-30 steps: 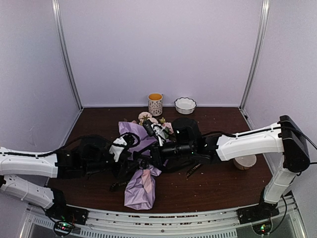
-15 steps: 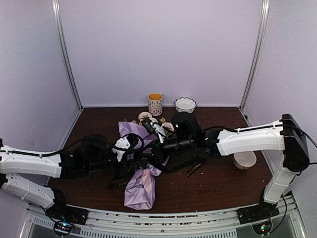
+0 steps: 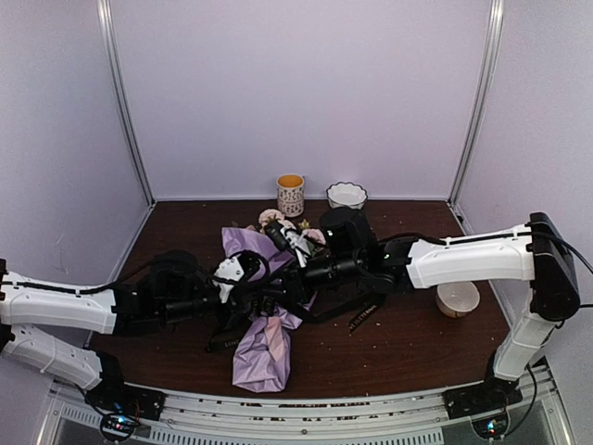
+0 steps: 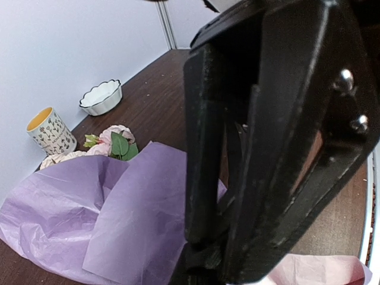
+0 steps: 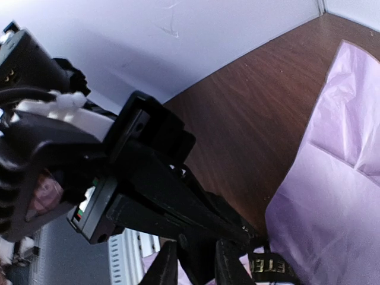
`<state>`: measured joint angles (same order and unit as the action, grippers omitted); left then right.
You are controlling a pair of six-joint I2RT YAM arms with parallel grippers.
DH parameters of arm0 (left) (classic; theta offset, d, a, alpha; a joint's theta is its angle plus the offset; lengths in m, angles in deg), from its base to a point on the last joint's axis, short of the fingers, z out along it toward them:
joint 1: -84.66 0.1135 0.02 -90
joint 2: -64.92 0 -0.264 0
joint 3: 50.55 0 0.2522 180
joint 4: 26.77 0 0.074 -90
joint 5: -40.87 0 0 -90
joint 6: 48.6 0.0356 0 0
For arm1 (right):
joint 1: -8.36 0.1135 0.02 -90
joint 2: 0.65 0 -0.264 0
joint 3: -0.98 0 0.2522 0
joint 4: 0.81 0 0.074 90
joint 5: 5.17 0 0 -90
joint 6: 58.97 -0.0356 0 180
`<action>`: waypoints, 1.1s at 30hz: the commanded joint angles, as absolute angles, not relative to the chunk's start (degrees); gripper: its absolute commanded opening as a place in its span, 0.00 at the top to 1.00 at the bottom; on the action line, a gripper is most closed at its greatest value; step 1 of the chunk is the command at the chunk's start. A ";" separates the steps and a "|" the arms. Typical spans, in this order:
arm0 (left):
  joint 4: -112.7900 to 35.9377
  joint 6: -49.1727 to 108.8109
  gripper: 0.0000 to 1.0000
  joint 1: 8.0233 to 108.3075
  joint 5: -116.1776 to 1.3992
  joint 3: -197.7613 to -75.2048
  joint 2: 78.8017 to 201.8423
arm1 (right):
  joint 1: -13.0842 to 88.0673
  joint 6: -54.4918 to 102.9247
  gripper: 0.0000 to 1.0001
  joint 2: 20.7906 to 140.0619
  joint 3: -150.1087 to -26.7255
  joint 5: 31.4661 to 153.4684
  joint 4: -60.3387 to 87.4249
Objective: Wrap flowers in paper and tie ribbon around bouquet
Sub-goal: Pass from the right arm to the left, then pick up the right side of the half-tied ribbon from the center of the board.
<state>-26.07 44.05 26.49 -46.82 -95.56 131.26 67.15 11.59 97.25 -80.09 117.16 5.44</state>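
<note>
The bouquet lies mid-table, the flowers (image 3: 275, 219) (image 4: 116, 139) pointing to the back out of crumpled lilac paper (image 3: 262, 357) (image 4: 119, 219) (image 5: 332, 196). Both grippers meet over its middle. My left gripper (image 3: 262, 301) (image 4: 219, 249) is shut, its tips pinched on the black ribbon (image 5: 270, 268), whose pale lettering shows beside the right gripper's fingers. My right gripper (image 3: 289, 289) (image 5: 199, 270) has its fingers slightly apart, with a dark strip in the gap. Loose ribbon ends (image 3: 363, 317) trail on the table either side of the bouquet.
A flowered mug (image 3: 290, 195) (image 4: 50, 130) and a white scalloped bowl (image 3: 346, 196) (image 4: 101, 96) stand at the back wall. A small cream cup (image 3: 459, 301) sits under the right arm. A pale pink sheet (image 3: 276, 336) shows inside the lilac wrap.
The left gripper has closed and moved right toward the bouquet's middle. The right gripper's fingers, shut before, have parted a little. The bouquet has stayed put.
</note>
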 commanded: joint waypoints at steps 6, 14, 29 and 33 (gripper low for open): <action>-19.52 41.71 1.00 26.88 -41.68 -92.61 131.70 | 63.21 8.51 0.57 87.33 -79.16 89.01 26.12; -5.79 40.28 1.00 26.92 -42.81 -87.69 132.62 | 52.88 2.29 0.47 82.05 -71.24 74.27 45.21; -14.98 38.32 1.00 26.92 -44.29 -94.25 129.33 | 45.54 -1.00 0.45 93.76 -68.41 83.22 38.82; -13.96 41.62 1.00 26.92 -47.14 -94.41 129.90 | 44.55 -1.27 0.46 95.68 -67.34 84.73 37.06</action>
